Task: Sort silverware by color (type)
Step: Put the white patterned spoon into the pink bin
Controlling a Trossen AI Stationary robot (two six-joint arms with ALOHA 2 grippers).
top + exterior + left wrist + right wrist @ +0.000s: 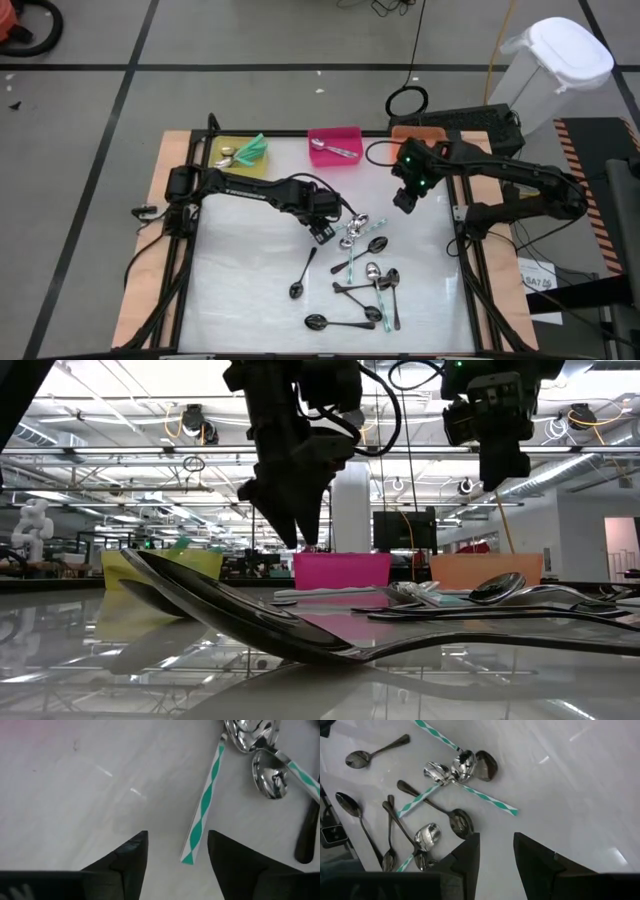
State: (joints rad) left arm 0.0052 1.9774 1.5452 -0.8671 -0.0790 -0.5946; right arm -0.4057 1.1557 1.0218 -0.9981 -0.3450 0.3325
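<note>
Several spoons lie loose on the white table (250,300): silver ones (372,272), dark ones (302,276) and ones with teal-and-white striped handles (485,798). My left gripper (322,234) hangs open, pointing steeply down at the pile's left edge. In the left wrist view its fingers (131,854) stand on either side of the free end of one striped handle (204,802), which lies flat on the table, untouched. My right gripper (404,202) hovers open and higher up, right of the pile's far end, with nothing between its fingers (470,851).
Along the far edge stand a yellow bin (240,152) with teal-handled spoons, a pink bin (335,145) with a silver spoon, and an orange bin (408,132) partly under the right arm. Bare table lies left of the pile.
</note>
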